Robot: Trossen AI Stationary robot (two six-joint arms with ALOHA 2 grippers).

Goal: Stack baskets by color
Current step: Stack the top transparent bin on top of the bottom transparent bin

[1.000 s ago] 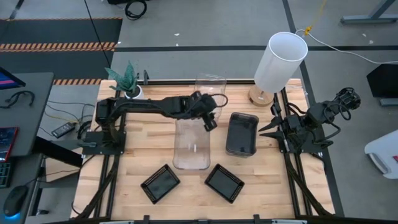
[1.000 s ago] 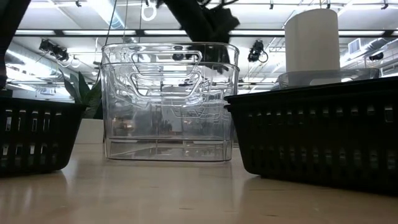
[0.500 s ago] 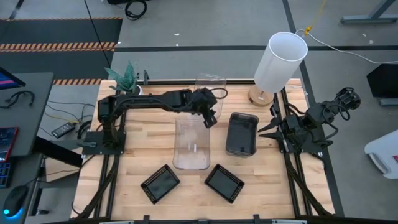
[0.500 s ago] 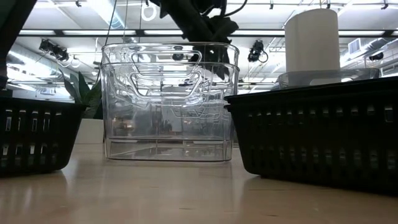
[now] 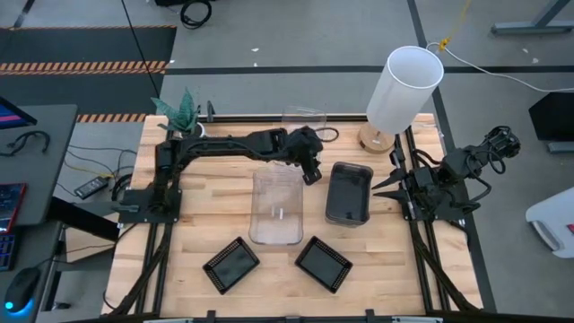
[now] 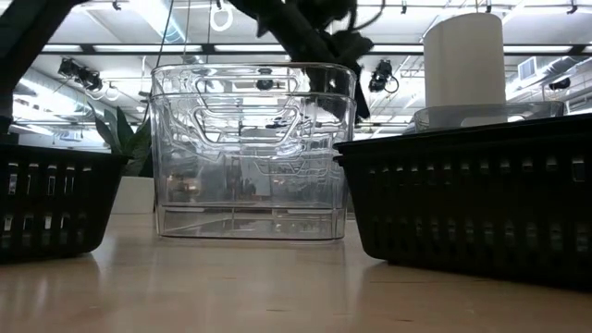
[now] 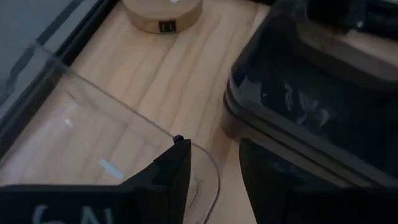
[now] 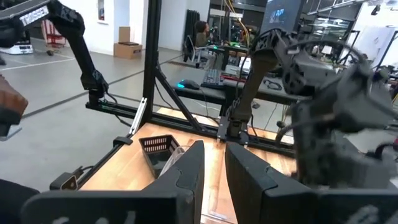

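Two nested clear baskets (image 5: pixel 276 206) (image 6: pixel 252 153) stand mid-table on their bottoms. A single clear basket (image 5: pixel 303 119) (image 7: pixel 93 130) stands at the far edge. The smoky grey baskets (image 5: pixel 349 193) (image 7: pixel 311 106) are to the right of the clear stack. Two black baskets (image 5: pixel 231 265) (image 5: pixel 323 263) lie near the front edge. My left gripper (image 5: pixel 310 167) (image 7: pixel 214 180) is open. It hovers between the far clear basket, the clear stack and the grey baskets, tilted down, with nothing between its fingers. My right gripper (image 8: pixel 214 168) waits at the table's right edge, mostly shut and empty.
A white lamp (image 5: pixel 404 85) on a wooden base (image 7: pixel 163 9) stands at the far right. A small potted plant (image 5: pixel 184 112) sits at the far left corner. Bare wood lies between the clear stack and the grey baskets.
My left gripper has moved toward the table's right edge, from over the clear stack's far end to the gap beside the grey baskets, as the arm stretched out. The baskets have not moved.
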